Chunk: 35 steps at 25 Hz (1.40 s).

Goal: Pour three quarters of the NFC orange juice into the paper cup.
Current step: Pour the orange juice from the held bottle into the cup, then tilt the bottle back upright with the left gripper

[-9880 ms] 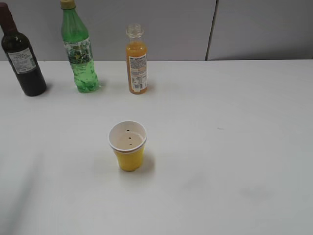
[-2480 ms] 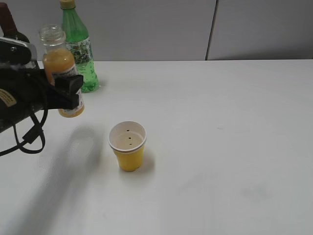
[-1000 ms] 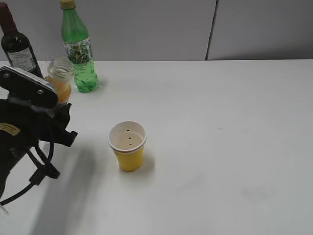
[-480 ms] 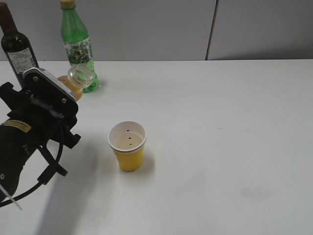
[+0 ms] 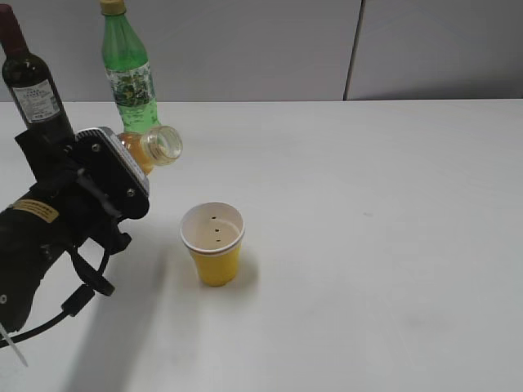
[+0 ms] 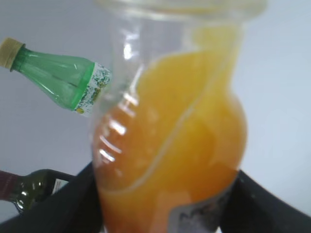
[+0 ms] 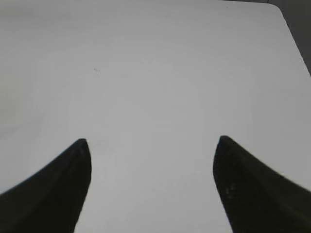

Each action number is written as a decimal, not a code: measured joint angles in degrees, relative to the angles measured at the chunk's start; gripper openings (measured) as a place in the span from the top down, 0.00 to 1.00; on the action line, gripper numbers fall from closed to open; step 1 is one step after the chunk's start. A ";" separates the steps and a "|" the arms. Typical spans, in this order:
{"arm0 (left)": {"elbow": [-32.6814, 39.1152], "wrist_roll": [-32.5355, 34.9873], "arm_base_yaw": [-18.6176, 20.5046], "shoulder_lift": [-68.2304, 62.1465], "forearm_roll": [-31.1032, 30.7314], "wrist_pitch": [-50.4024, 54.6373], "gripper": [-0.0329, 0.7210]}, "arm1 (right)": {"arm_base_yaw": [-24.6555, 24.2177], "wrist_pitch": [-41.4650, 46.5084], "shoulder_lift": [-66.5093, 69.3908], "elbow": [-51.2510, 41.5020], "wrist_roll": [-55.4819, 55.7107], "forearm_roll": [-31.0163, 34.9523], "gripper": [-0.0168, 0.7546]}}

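Note:
My left gripper (image 5: 122, 167) is shut on the NFC orange juice bottle (image 5: 151, 149), a small clear bottle with orange liquid. The bottle is tilted nearly on its side, its open neck pointing right, above and to the left of the paper cup. In the left wrist view the bottle (image 6: 170, 141) fills the frame between the dark jaws (image 6: 165, 204), the juice slanting toward the neck. The yellow paper cup (image 5: 214, 243) stands upright on the table, white inside with dark specks, and no juice shows in it. My right gripper (image 7: 151, 145) is open over bare table.
A tall green bottle (image 5: 131, 73) and a dark wine bottle (image 5: 33, 82) stand at the back left by the grey wall; both show in the left wrist view, the green bottle (image 6: 63, 80) and the wine bottle (image 6: 34, 187). The white table (image 5: 368, 245) stretches right.
My left gripper has lifted the orange juice bottle from the back row, carried it toward the cup, and tipped it from upright to nearly horizontal, neck swinging right.

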<state>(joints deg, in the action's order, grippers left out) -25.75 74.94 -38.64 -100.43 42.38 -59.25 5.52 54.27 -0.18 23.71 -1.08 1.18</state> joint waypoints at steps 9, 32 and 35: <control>0.00 9.20 0.00 0.00 -0.51 0.00 0.32 | 0.00 0.00 0.00 0.00 0.00 0.00 0.21; 0.00 22.23 0.00 0.00 -0.62 0.11 0.32 | 0.00 0.00 0.00 0.00 0.00 0.00 0.21; 0.00 22.57 0.00 0.00 -0.62 0.11 0.32 | 0.00 0.00 0.00 0.00 0.00 0.00 0.21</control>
<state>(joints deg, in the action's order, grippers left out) -25.75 97.51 -38.64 -100.43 41.76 -59.15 5.52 54.27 -0.18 23.71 -1.08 1.18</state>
